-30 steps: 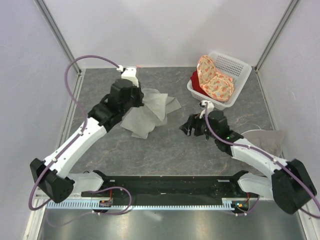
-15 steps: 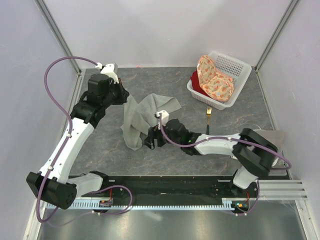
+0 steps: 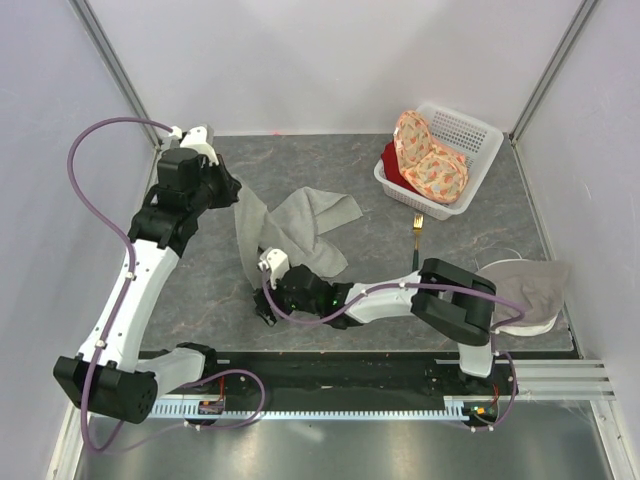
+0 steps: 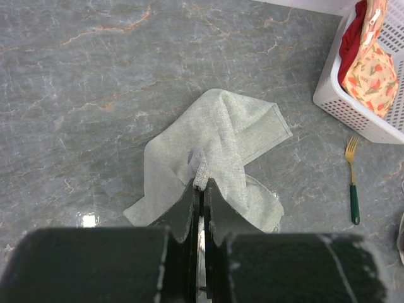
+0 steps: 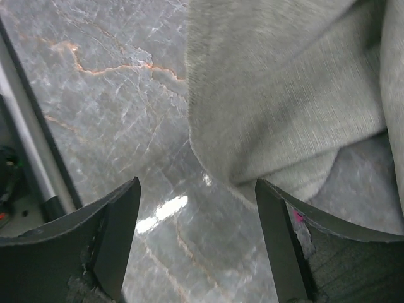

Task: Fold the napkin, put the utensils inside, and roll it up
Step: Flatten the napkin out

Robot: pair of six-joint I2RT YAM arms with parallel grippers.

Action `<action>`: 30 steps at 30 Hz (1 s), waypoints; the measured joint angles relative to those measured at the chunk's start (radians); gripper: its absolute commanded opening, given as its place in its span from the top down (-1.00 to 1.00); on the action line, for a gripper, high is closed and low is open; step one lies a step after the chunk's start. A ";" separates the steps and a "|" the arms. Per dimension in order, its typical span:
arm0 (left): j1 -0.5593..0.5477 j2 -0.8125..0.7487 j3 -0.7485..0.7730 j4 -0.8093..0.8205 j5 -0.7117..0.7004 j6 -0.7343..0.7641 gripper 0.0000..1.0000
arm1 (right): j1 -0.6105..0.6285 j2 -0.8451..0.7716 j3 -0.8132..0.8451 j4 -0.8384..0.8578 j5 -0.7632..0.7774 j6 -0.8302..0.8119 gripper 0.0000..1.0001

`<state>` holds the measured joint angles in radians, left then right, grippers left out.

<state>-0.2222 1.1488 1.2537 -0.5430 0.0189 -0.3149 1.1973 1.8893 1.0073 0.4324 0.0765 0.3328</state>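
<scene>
Left fingers (image 4: 186, 211): pressed tight together, pinching a small bunched bit of the napkin (image 3: 290, 225). They are raised at the far left of the tabletop (image 3: 370, 245).
Right fingers (image 5: 113, 221): spread wide and holding nothing. They sit low over the tabletop at the napkin's near edge. In the wrist view a rounded fold of the cloth lies just beyond the gap between them, and I cannot tell whether they touch it.
Napkin: plain sage-grey cloth, rumpled, about the middle of the tabletop. One strip is drawn up and leftward to the left fingers. The rest lies in loose overlapping folds on the surface, with one flap reaching toward the far right.
Fork (image 3: 416, 243): lies flat on the tabletop to the right of the napkin and well apart from it. Its gold head points at the basket and its dark green handle points toward the near edge. Neither arm touches it.
Basket (image 3: 470, 135): white plastic mesh, in the far right corner, just beyond the fork's head.
Orange floral cloth (image 3: 428, 160): heaped in the basket and standing above its rim.
Red cloth (image 3: 393, 165): tucked in the basket beside the floral one, at the left end.
Beige-grey cloth (image 3: 525, 290): lies in a rounded heap at the right edge of the tabletop, next to the right arm.
Tabletop: dark grey stone look with pale and rust veins.
</scene>
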 measured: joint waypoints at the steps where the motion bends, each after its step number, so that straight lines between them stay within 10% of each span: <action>1: 0.004 -0.001 -0.002 0.000 0.003 0.000 0.96 | 0.006 0.015 0.015 -0.002 0.012 -0.026 -0.61; 4: 0.022 -0.001 -0.007 0.000 0.020 0.000 0.96 | 0.011 0.065 0.060 -0.019 0.045 -0.093 -0.16; 7: 0.055 -0.001 -0.008 0.005 0.051 -0.002 0.96 | 0.010 0.114 0.103 -0.060 0.092 -0.150 1.00; 18: 0.274 0.151 0.168 0.062 0.178 -0.113 0.96 | -0.079 -0.011 0.277 -0.372 0.369 -0.510 1.00; 30: 0.299 0.299 0.729 0.117 0.202 -0.191 0.96 | -0.324 -0.192 1.022 -0.568 0.523 -0.887 0.96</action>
<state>0.0765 1.4479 1.9831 -0.4259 0.2211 -0.5060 0.8730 1.6970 2.0293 -0.1360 0.5999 -0.5537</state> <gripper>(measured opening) 0.040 0.012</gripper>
